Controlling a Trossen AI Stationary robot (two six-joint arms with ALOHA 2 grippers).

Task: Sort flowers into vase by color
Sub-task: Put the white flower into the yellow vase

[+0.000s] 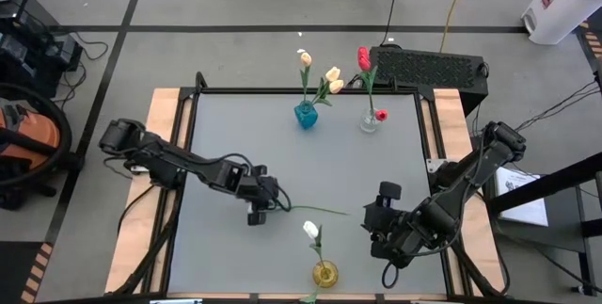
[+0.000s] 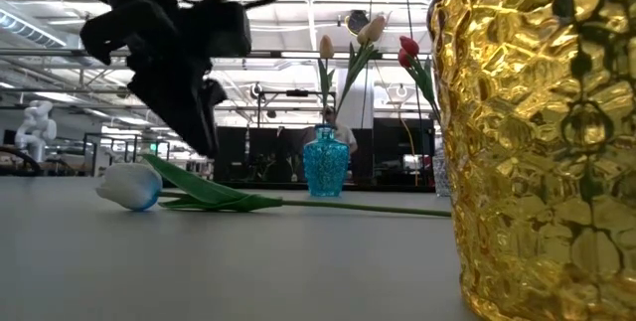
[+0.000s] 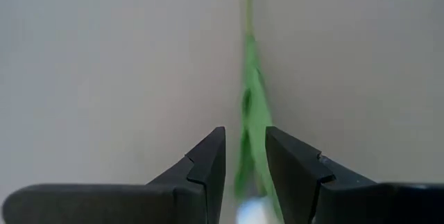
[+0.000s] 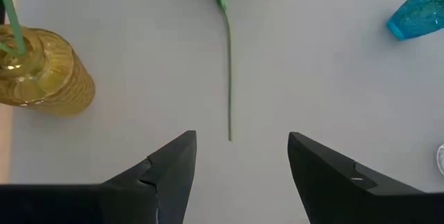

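Note:
A white-budded flower lies flat on the grey table, its bud (image 2: 129, 187) toward the left arm and its thin stem (image 1: 320, 210) running toward the right arm. My left gripper (image 3: 246, 151) is open and points steeply down. Its fingers stand on either side of the leaf (image 3: 253, 113) just beyond the bud, low over the flower (image 2: 214, 197). My right gripper (image 4: 239, 141) hangs open above the stem's free end (image 4: 229, 135). A yellow vase (image 1: 324, 273) at the near edge holds a white flower (image 1: 311, 232) and one more flower.
At the far edge a blue vase (image 1: 306, 114) holds cream-yellow flowers (image 1: 331, 76), and a clear vase (image 1: 370, 121) beside it holds red ones (image 1: 364, 57). The yellow vase (image 2: 542, 142) stands close to the lying stem. Open grey table spreads between the two arms.

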